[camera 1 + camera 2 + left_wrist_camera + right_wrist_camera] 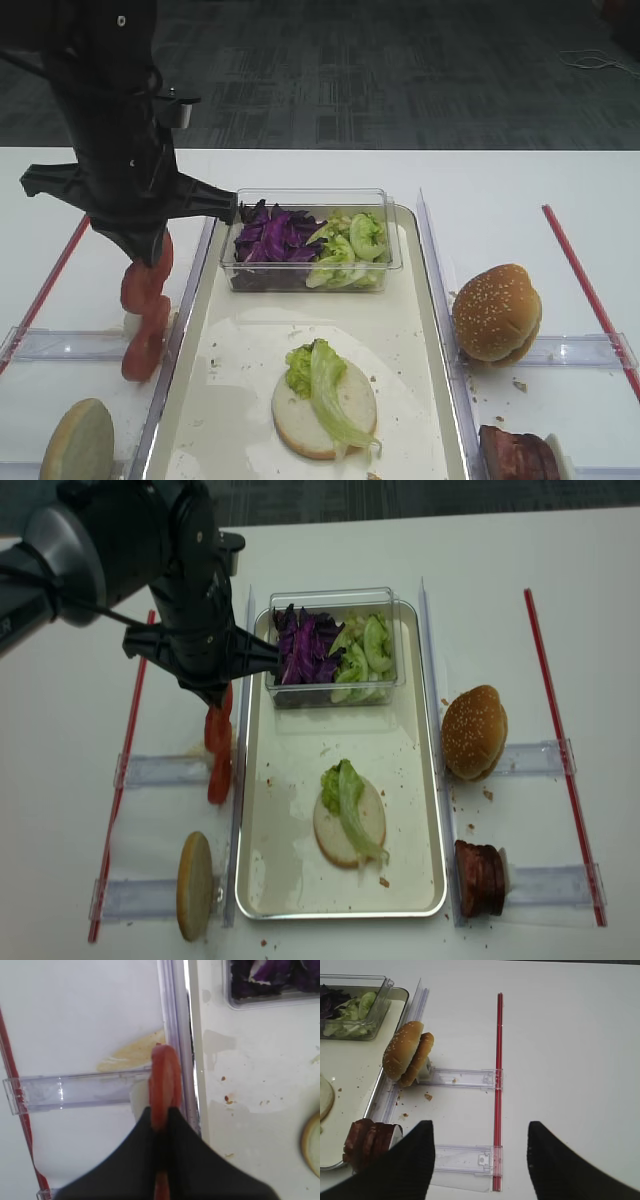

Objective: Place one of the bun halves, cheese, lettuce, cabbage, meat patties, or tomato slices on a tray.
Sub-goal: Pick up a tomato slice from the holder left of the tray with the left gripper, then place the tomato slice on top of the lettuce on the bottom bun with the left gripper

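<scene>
Now the left gripper (161, 1125) is pinched tight on one of the tomato slices (164, 1077), gripping it on edge above the clear rack just outside the tray (195, 330), over at nine o'clock of the tray's floor. More tomato slices stand on the rack below it in the high view (146, 320). On the tray, a bun half (322, 408) lies cut face up at six o'clock with lettuce (325, 380) draped across it. The clear box (310, 240) at twelve o'clock holds purple cabbage (270, 237) and green leaves. The sesame bun (496, 312) sits at three o'clock, the meat patties (515, 455) at five. The right gripper (480, 1160) hangs part open, holding nothing.
</scene>
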